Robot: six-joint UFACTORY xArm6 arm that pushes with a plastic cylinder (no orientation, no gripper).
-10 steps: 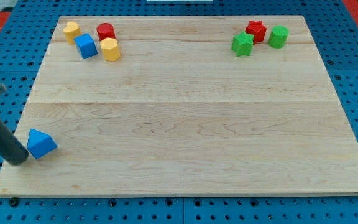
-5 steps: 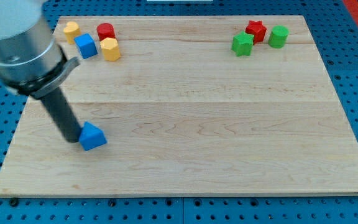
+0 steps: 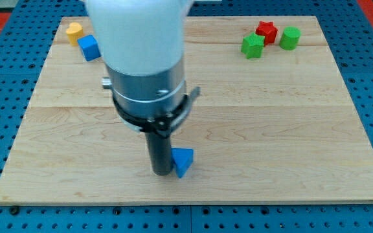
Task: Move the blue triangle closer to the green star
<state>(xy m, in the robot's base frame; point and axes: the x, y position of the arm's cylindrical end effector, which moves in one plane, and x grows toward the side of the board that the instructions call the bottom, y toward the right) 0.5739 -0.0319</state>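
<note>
The blue triangle (image 3: 182, 161) lies on the wooden board near the view's bottom, a little left of centre. My tip (image 3: 161, 172) touches the triangle's left side. The green star (image 3: 252, 46) sits at the view's top right, far from the triangle. The arm's large white and grey body rises from the rod and hides the board's upper middle left.
A red star (image 3: 266, 30) and a green cylinder (image 3: 290, 37) sit right beside the green star. A yellow block (image 3: 75, 30) and a blue cube (image 3: 89, 47) sit at the view's top left. The board's bottom edge (image 3: 186, 201) is close below the triangle.
My tip has pushed the blue triangle to the right along the bottom of the board, from the far left to near the centre. The arm now hides the red and yellow blocks at top left.
</note>
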